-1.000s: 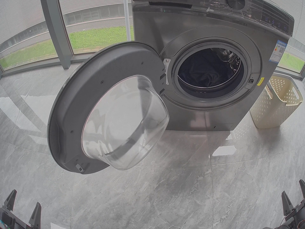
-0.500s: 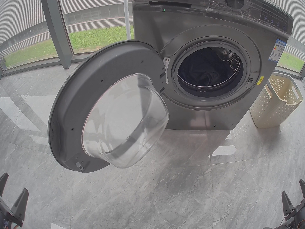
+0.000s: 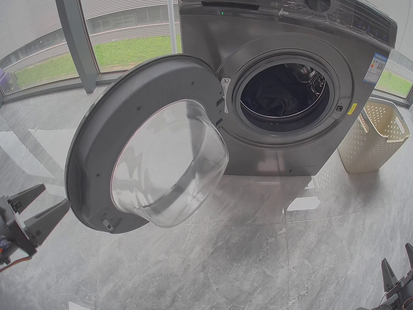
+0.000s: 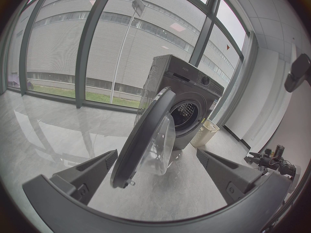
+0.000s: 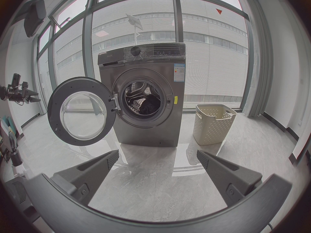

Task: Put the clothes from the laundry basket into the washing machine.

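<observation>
Two grippers: the left gripper (image 3: pixel 53 194) hangs low on the robot's left, near the outer rim of the door (image 3: pixel 142 143); the right gripper (image 3: pixel 396 255) sits low on the right, well apart from the machine.
Fingers: both pairs stand wide apart with nothing between them, as each wrist view shows.
Washing machine (image 3: pixel 279 160): a grey front-loader on the marbled floor (image 3: pixel 258 259), with its door swung fully open toward the robot's left and the drum mouth unobstructed.
Clothes (image 3: pixel 275 97): a dark garment lies crumpled in the lower part of the drum.
Laundry basket (image 3: pixel 374 138): cream and perforated, on the floor just beside the machine's right side; what shows of its inside is bare wall, and its bottom is hidden.
Handling (judged): the cloth is probably light, soft and limp; it should sag and trail from any single hold and is unlikely to slip or break.
Hold (judged): a bunched fold near the garment's middle, pinched between the fingers, should carry better than a hem.
Stage (judged): loading looks complete or nearly so.
Risk (judged): a trailing edge could catch on the door seal.
</observation>
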